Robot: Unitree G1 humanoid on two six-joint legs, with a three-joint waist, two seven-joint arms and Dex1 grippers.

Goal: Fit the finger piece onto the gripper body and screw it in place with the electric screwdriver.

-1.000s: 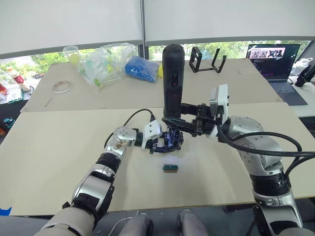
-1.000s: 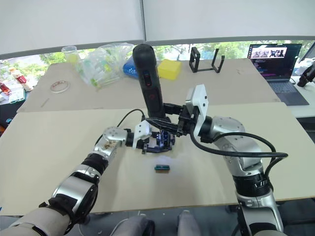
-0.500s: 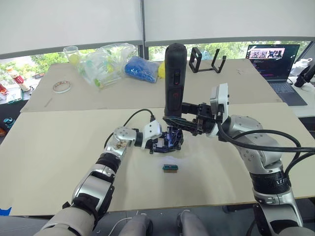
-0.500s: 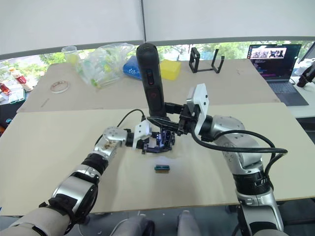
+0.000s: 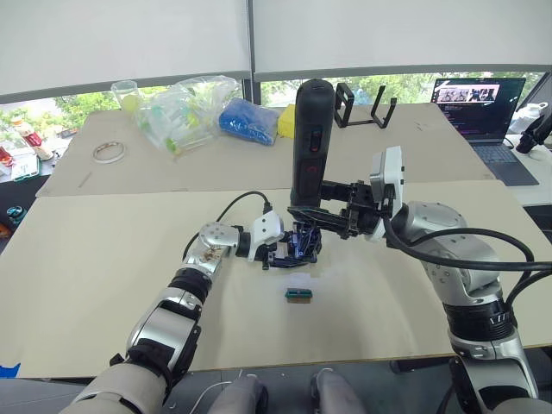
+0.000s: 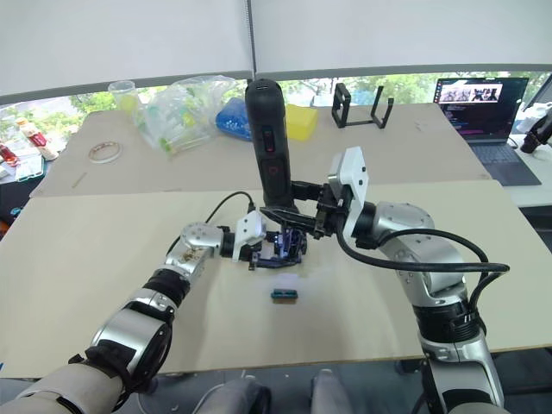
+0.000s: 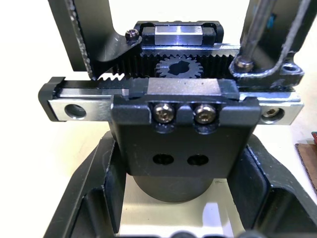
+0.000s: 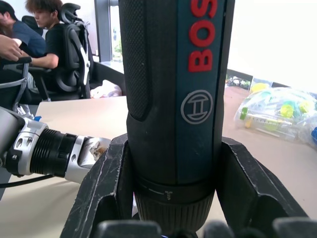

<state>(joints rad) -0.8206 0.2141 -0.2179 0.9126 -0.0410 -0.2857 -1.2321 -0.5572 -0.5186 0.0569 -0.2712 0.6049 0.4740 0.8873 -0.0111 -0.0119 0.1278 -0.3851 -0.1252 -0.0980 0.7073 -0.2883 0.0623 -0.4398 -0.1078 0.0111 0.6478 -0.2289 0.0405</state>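
The gripper body (image 7: pixel 181 124), a black block with a toothed rack and gear, sits on the tan table with my left gripper (image 5: pixel 290 250) shut on its round base. The left fingers (image 7: pixel 94 198) flank it on both sides. A black finger piece (image 7: pixel 294 25) stands at one end of the body, another black blade (image 7: pixel 89 34) at the other. My right gripper (image 5: pixel 321 212) is shut on the electric screwdriver (image 5: pixel 309 147), which stands nearly upright above the body. Its metal bit (image 7: pixel 255 29) rests on a screw beside the finger piece. Blue-white light glows under the tip.
A small green-and-brown block (image 5: pixel 297 294) lies just in front of the body. On the far table are a black open-frame stand (image 5: pixel 343 105), a laptop (image 5: pixel 479 103), a plastic bag (image 5: pixel 185 108), a yellow box (image 6: pixel 297 121) and a tape roll (image 5: pixel 108 153). People sit behind (image 8: pixel 29 29).
The screwdriver's top has swung slightly to the right, standing more upright, with the right arm shifting a little. The left gripper and the gripper body have stayed put.
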